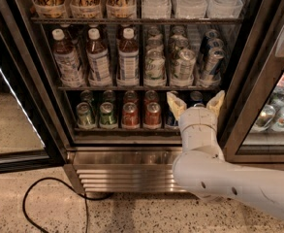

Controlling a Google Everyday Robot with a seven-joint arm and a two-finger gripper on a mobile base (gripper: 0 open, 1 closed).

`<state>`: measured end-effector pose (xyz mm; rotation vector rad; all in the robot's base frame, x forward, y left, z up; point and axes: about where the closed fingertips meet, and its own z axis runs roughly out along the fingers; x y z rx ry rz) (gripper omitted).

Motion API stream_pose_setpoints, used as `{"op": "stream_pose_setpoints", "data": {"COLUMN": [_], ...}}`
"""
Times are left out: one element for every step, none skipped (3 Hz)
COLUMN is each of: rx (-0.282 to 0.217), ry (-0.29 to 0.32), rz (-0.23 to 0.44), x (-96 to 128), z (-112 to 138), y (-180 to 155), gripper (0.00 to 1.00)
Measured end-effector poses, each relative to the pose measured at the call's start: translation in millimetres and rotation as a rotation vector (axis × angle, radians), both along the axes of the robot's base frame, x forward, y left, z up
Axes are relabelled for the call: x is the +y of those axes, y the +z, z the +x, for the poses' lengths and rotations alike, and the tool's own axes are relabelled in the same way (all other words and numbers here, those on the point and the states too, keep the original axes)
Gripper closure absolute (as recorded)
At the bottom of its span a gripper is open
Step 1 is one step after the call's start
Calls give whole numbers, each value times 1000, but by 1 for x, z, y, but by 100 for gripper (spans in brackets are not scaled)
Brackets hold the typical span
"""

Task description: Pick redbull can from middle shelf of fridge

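Note:
The fridge stands open in front of me, with a steel louvered base. The middle shelf holds three white-capped brown bottles on the left, pale green-white tall cans in the middle, and the blue-and-silver redbull can at the right end, with more like it behind. My gripper is open, its two tan fingers pointing up in front of the lower rack, below and a little left of the redbull can. It holds nothing.
The lower rack holds short green, red and blue cans. The top shelf carries tubs and clear cups. The open glass door is at left. A black cable lies on the floor. A second cooler stands at right.

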<state>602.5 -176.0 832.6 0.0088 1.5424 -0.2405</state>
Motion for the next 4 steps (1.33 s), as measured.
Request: {"op": "stream_pose_setpoints", "data": {"rx": [-1,-14,-43,-83], "ry": [-17,-27,-41,-73], "rz": [-9,-22,-38,-50], "x": [-1,0,1,-4], "z": [4,7,9,9], "y": [-8,-14,-16,-13], "gripper": [0,19,42,56]}}
